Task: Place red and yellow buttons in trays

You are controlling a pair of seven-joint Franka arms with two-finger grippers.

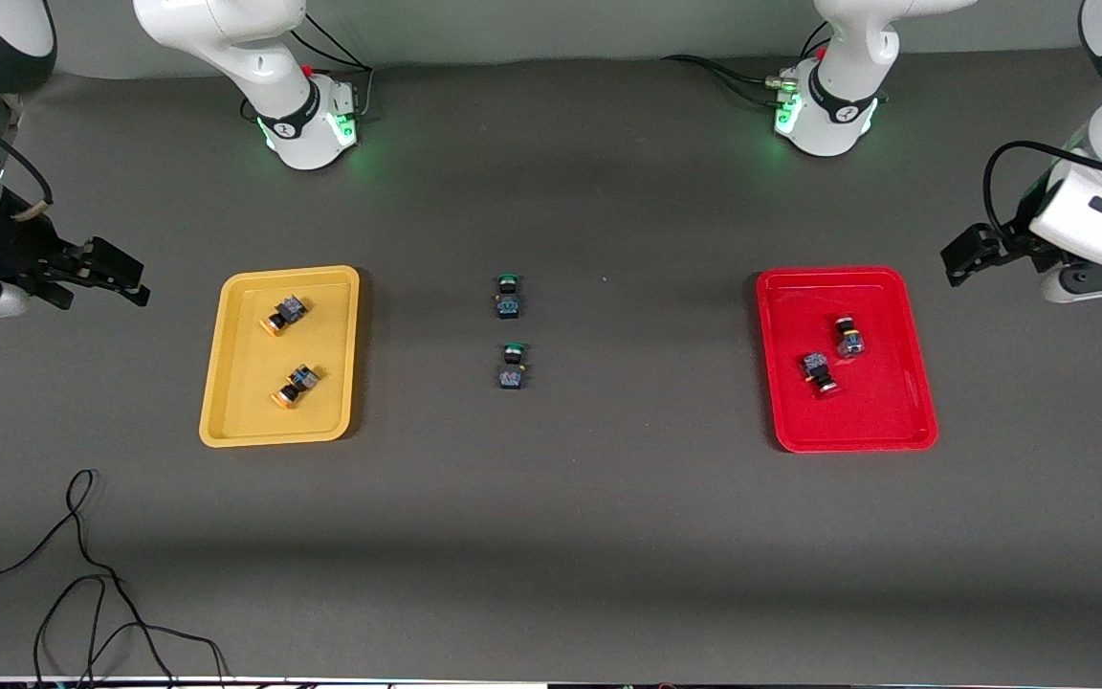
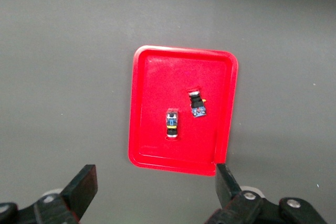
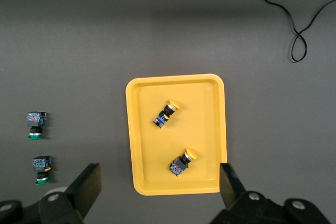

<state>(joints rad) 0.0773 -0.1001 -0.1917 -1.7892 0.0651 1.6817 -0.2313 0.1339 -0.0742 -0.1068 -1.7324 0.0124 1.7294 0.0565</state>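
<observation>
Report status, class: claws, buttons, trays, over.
Left claw and right claw open, empty. Two yellow buttons in yellow tray; two red buttons in red tray. Nothing blocking.

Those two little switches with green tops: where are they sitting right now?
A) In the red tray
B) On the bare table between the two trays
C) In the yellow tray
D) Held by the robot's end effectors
B: both green-capped switches lie on the dark table, between the yellow tray and the red tray; each tray holds two other buttons.
</observation>
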